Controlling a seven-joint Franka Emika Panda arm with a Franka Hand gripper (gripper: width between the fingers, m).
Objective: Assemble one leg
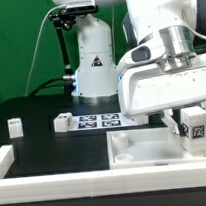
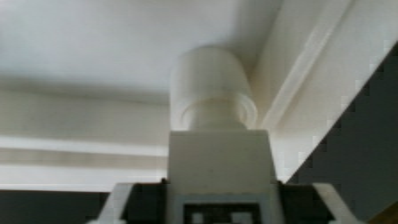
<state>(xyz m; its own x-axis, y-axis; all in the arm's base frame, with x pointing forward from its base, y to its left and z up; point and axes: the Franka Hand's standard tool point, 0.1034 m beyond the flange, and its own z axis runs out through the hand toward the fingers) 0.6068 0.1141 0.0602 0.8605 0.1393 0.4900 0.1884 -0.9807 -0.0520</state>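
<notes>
We are seeing the claw (image 1: 194,134) clamped on the leg (image 2: 217,100), standing it at a corner of the white panel (image 1: 145,153). Seating is looking unfinished; tightening is probably remaining.

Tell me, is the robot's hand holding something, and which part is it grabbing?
Yes, the gripper holds the leg by its square tagged end; the round end sticks out toward the white panel.

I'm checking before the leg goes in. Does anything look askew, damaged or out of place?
Nothing stands out. The gripper holds the leg, which looks upright, above the white panel. No damage is visible.
</notes>
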